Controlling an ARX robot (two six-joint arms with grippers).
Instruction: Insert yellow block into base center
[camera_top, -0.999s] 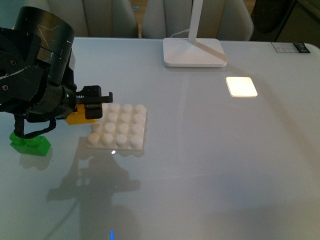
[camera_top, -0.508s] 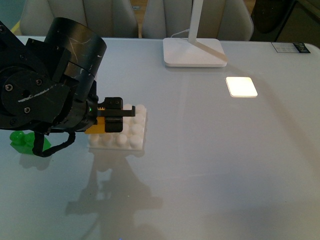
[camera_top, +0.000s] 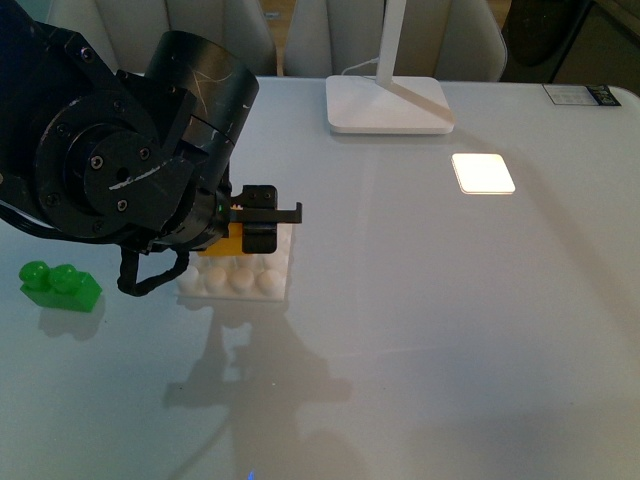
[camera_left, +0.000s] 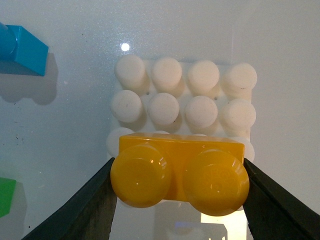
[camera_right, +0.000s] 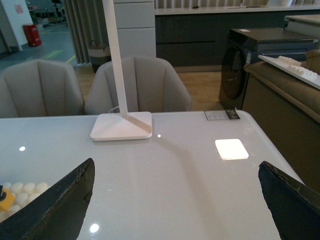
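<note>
Your left arm (camera_top: 130, 170) fills the upper left of the front view, with the left gripper (camera_top: 262, 225) pointing right toward the middle of the frame. Its fingers (camera_left: 90, 205) are clamped on the two ends of the yellow block (camera_left: 180, 175). Your right gripper (camera_right: 175, 200) holds its fingers spread wide apart.

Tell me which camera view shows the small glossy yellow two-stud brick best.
Left wrist view: the yellow brick sits large, both studs clear. In the front view it is a sliver, mostly hidden by the left gripper; the right wrist view catches only a corner.
</note>
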